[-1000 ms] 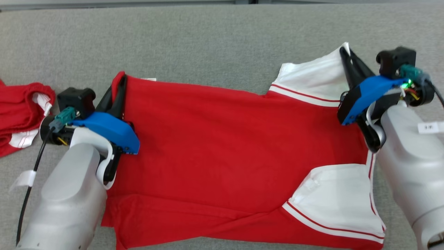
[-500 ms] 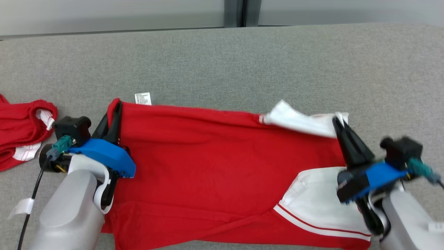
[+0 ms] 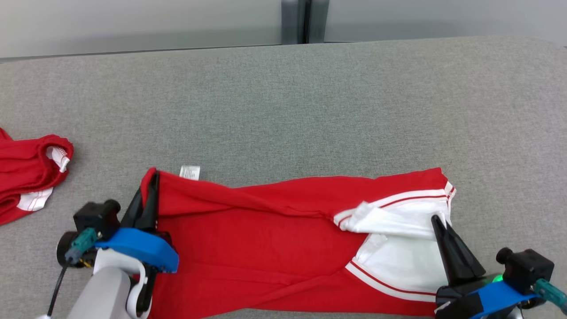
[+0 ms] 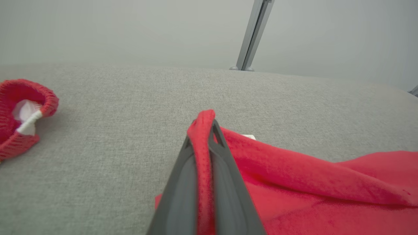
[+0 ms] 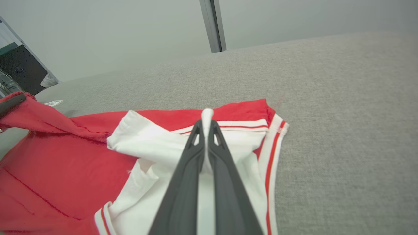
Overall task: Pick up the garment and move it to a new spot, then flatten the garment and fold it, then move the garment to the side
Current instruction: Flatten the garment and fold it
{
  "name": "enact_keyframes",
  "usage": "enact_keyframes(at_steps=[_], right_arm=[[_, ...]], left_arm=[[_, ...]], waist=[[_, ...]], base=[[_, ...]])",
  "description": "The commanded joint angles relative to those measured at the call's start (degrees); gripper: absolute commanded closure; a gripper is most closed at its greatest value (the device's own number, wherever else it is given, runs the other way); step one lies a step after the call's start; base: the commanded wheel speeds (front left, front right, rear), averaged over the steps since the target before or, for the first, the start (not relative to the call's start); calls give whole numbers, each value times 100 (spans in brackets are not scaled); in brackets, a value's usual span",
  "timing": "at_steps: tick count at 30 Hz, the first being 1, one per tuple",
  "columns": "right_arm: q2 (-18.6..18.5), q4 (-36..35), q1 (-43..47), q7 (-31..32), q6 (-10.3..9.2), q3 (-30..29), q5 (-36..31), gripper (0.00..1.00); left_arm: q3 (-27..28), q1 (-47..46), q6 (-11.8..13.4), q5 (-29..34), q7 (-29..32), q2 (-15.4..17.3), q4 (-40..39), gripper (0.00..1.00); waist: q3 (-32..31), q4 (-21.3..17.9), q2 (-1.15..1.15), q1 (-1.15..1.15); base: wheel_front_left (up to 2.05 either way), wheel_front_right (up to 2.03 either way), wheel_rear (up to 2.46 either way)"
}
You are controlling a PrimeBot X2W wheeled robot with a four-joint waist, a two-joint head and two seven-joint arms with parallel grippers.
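The garment [image 3: 266, 239] is a red shirt with white, red-striped sleeves, lying across the near part of the grey surface with its far edge doubled over toward me. My left gripper [image 3: 153, 177] is shut on the garment's red hem corner [image 4: 202, 130] at the left end. At the right end my right gripper [image 3: 436, 220] is shut on the white sleeve fabric [image 5: 207, 117]. Both pinched edges are lifted a little off the layer below.
A second red garment [image 3: 26, 173] with white trim lies bunched at the left edge, also seen as a red garment [image 4: 19, 111] in the left wrist view. A white label [image 3: 190, 172] sticks out of the shirt's far edge. A pale wall with a metal post [image 3: 296, 21] stands behind the surface.
Both grippers have pulled the shirt's far edge toward me, folding it over the near half. The head camera has tilted up, showing more of the surface and the wall.
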Motion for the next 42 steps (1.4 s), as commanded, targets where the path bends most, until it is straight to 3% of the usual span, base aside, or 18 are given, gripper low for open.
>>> enact_keyframes(at_steps=[1, 8, 9, 10, 11, 20, 27, 34, 42], right_arm=[[37, -92, 150, 8, 1, -42, -66, 100], [243, -58, 552, 79, 1, -233, -119, 100], [266, -25, 567, 68, 1, -251, -138, 100], [294, -13, 563, 42, 1, -279, -139, 22], [307, 14, 580, 38, 1, -303, -121, 0], [200, 78, 463, -65, 1, -682, -153, 0], [137, 358, 75, 448, 1, -966, -361, 0], [224, 897, -181, 1047, 1, -999, -613, 0], [329, 1449, -190, 1200, 1, -1091, -745, 0]], left_arm=[[99, 148, -11, 88, -25, -17, -89, 100], [528, 652, -60, 397, -26, -271, -390, 100], [603, 701, -58, 452, -25, -308, -416, 52], [671, 752, -65, 514, -25, -350, -450, 0], [735, 789, -74, 571, -25, -376, -506, 0], [1660, 1386, -124, 1162, -25, -782, -1562, 0], [2180, 1804, -136, 1817, -20, -1027, -2484, 0], [2354, 2036, -119, 2192, -20, -1130, -2646, 0], [2435, 2145, -35, 2387, -20, -1175, -2604, 0]], waist=[[3, 15, 1, 0], [-47, 27, 1, 0], [-57, 16, 1, 0], [-75, 16, 1, 0], [-82, 13, 1, 0], [-287, 51, 1, 0], [-402, 188, 1, 0], [-398, 383, 1, 0], [-339, 540, 1, 0]], base=[[0, 0, 0], [0, 0, 0], [0, 0, 0], [0, 0, 0], [0, 0, 0], [0, 0, 0], [0, 0, 0], [0, 0, 0], [0, 0, 0]])
